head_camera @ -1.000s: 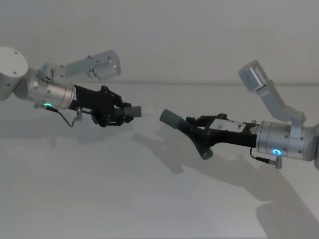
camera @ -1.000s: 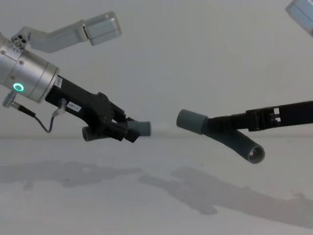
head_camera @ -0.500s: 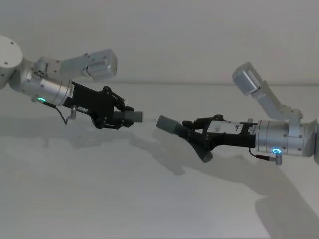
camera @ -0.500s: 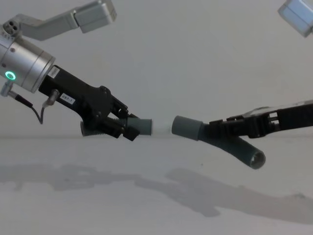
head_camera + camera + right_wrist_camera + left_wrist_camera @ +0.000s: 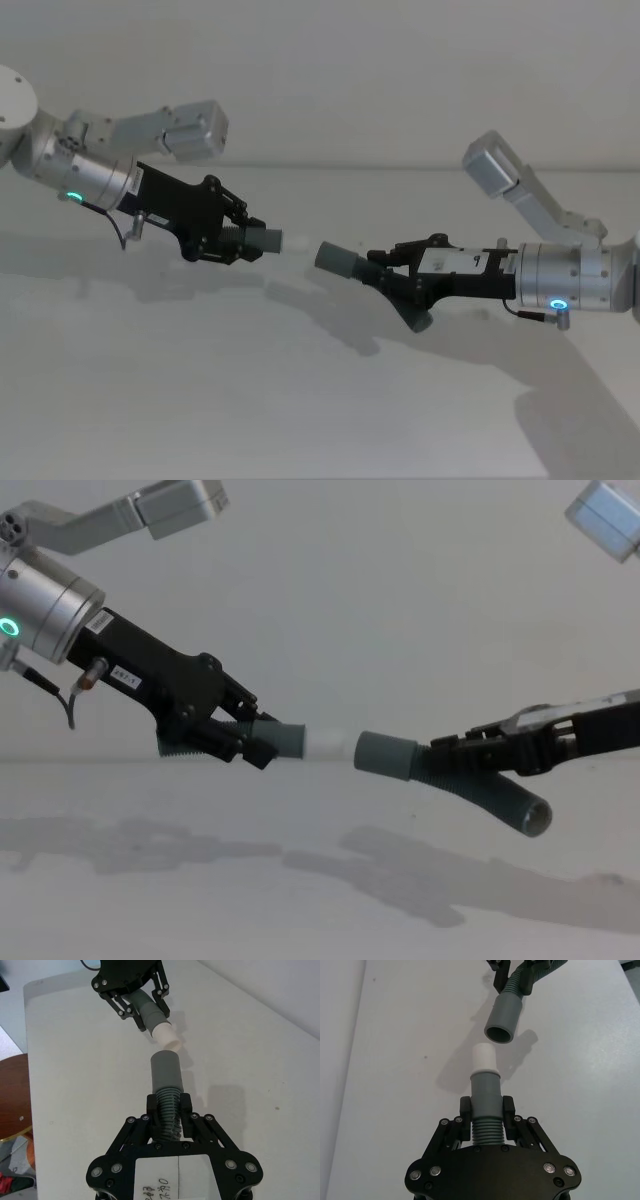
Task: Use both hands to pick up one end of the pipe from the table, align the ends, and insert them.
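Head view: my left gripper [image 5: 232,237] and right gripper [image 5: 400,275] hold both pipe pieces above the table [image 5: 300,420].
Left wrist view: my jaws clamp the slimmer pipe [image 5: 485,1110] at its ribs; its white tip sits just short of the wider cuff [image 5: 504,1019].
Right wrist view: my jaws clamp the thicker pipe [image 5: 167,1095].
Chest view: the tips appear near touching, possibly a slight gap.

Black screw-studded grippers [image 5: 492,1110] – silver cylindrical wrists [image 5: 575,282], green and blue ring lights.
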